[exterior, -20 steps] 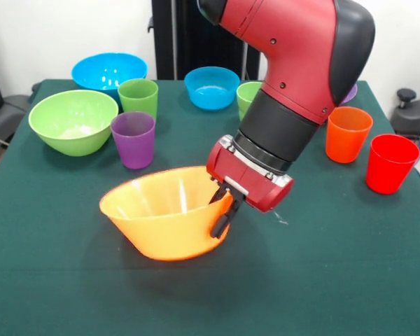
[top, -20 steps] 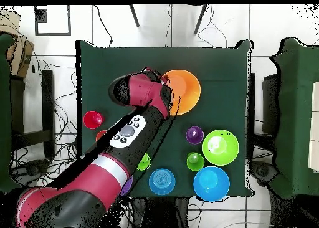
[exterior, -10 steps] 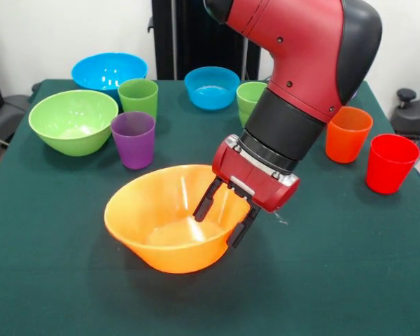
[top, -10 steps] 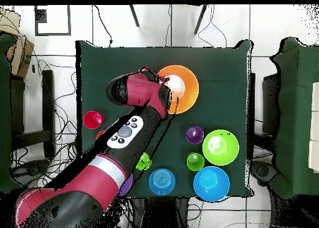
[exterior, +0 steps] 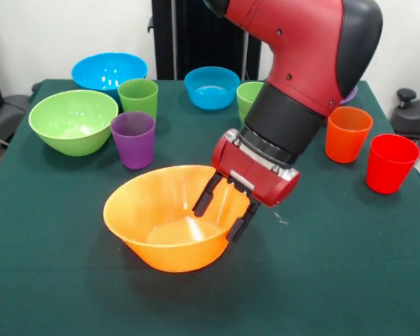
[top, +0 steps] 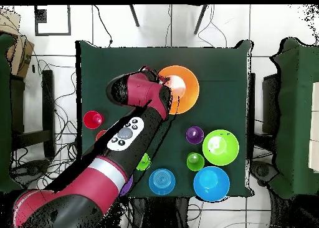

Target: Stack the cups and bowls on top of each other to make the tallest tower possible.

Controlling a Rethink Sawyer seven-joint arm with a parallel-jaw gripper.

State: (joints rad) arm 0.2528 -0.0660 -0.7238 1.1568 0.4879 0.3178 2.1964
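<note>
The big orange bowl (exterior: 161, 217) (top: 184, 87) sits upright on the green table, with nothing in it. My gripper (exterior: 222, 208) is open and straddles the bowl's right rim. One finger (exterior: 203, 196) is inside the bowl and the other is outside, and neither grips the rim. A purple cup (exterior: 133, 138) (top: 194, 135) stands just behind the bowl. A green cup (exterior: 138, 98) (top: 195, 161) and the green bowl (exterior: 73, 120) (top: 220, 147) stand beside it. No piece rests on another, so no tower shows.
At the back stand a large blue bowl (exterior: 109, 71) (top: 211, 183) and a smaller blue bowl (exterior: 211, 87) (top: 162, 181). A second green cup (exterior: 247, 94) is half hidden by my arm. An orange cup (exterior: 348, 133) and a red cup (exterior: 390, 162) (top: 93, 119) stand by the table's side edge.
A second ago my gripper was shut on the orange bowl's rim and held it tilted. The bowl has since settled level on the table and the gripper has opened.
</note>
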